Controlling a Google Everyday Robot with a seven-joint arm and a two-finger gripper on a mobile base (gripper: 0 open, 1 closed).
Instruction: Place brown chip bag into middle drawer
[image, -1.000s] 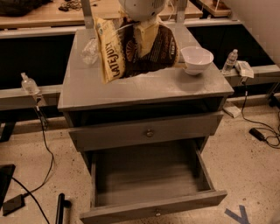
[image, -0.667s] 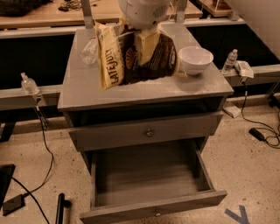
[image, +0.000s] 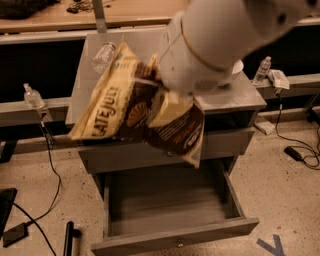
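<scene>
The brown chip bag (image: 131, 116) is gripped aloft by the hand (image: 161, 93); the open middle drawer (image: 170, 210) is seen below it.

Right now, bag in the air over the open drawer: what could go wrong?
1. The chip bag hangs wide and tilted from the pincer at its top; a corner may catch the closed drawer front above the open drawer.
2. Its upper edge is near the plastic bottle on the cabinet top and could knock it.
</scene>
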